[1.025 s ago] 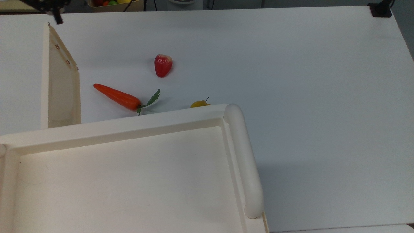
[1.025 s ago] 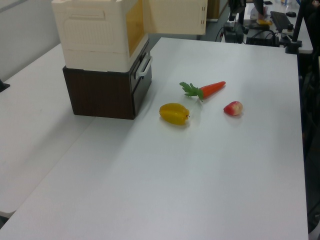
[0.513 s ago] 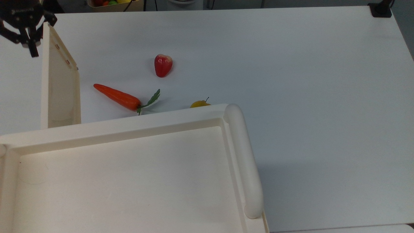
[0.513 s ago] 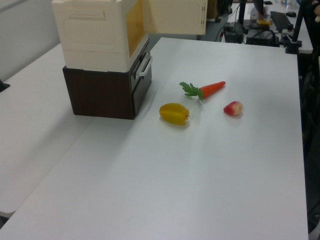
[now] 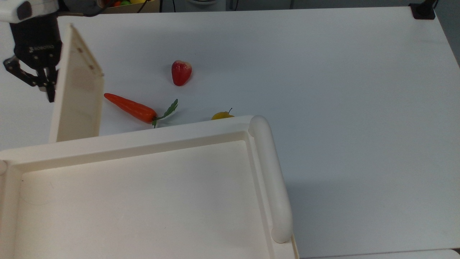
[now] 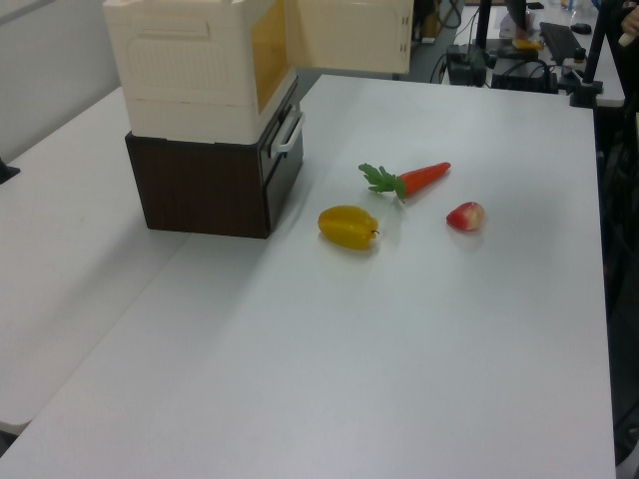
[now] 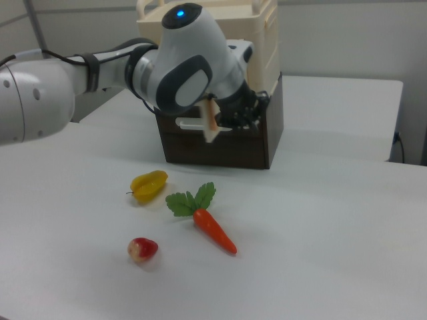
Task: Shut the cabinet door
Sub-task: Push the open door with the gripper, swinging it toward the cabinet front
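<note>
The cabinet door (image 5: 79, 93) is a cream panel standing open, swung out from the cabinet's front at the top view's left. Small brownish fittings run along its far edge. In the left view the door (image 6: 349, 35) sticks out from the cream cabinet (image 6: 185, 70) on its dark base (image 6: 205, 185). My black gripper (image 5: 49, 92) is shut with nothing in it and sits right against the door's outer face, on the top view's left of it. In the right view my white arm (image 7: 187, 67) hangs in front of the cabinet, beside the door's edge (image 7: 211, 123).
A carrot (image 5: 129, 107), a red fruit (image 5: 181, 72) and a yellow fruit (image 6: 348, 228) lie on the white table (image 5: 341, 90) in front of the cabinet. The cabinet's recessed top (image 5: 143, 142) with its thick bar (image 5: 269, 172) fills the top view's lower left.
My gripper has come down along the top view's left side of the door. The door's free end has swung a little toward the top view's right.
</note>
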`<state>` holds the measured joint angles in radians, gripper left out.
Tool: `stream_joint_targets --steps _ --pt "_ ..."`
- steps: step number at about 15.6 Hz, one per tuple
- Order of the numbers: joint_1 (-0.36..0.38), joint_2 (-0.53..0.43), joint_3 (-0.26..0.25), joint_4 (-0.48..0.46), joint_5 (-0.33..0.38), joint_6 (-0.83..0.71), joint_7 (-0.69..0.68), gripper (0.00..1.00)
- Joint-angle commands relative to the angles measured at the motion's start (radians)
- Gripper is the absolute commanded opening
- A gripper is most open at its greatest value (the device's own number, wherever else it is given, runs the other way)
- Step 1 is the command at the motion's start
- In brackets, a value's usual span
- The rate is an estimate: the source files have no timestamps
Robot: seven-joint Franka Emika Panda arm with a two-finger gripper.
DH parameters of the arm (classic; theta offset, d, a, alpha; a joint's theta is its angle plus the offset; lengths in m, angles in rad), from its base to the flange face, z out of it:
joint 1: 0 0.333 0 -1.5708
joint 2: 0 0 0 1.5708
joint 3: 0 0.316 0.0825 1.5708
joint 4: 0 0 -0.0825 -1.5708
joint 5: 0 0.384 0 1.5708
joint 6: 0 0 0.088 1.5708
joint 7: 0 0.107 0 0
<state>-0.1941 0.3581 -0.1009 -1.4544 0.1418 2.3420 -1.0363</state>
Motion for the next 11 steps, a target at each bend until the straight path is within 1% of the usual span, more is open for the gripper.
stream_joint_targets --steps 1,3,8,11 --pt "0.057 -0.002 -0.005 0.011 0.054 0.017 -0.004 0.08" --pt "0.094 -0.002 -0.005 0.011 0.076 0.017 0.039 0.08" --pt "0.215 0.002 -0.005 0.012 0.073 0.020 0.206 0.09" --pt "0.258 0.002 -0.005 0.014 0.075 0.033 0.307 0.09"
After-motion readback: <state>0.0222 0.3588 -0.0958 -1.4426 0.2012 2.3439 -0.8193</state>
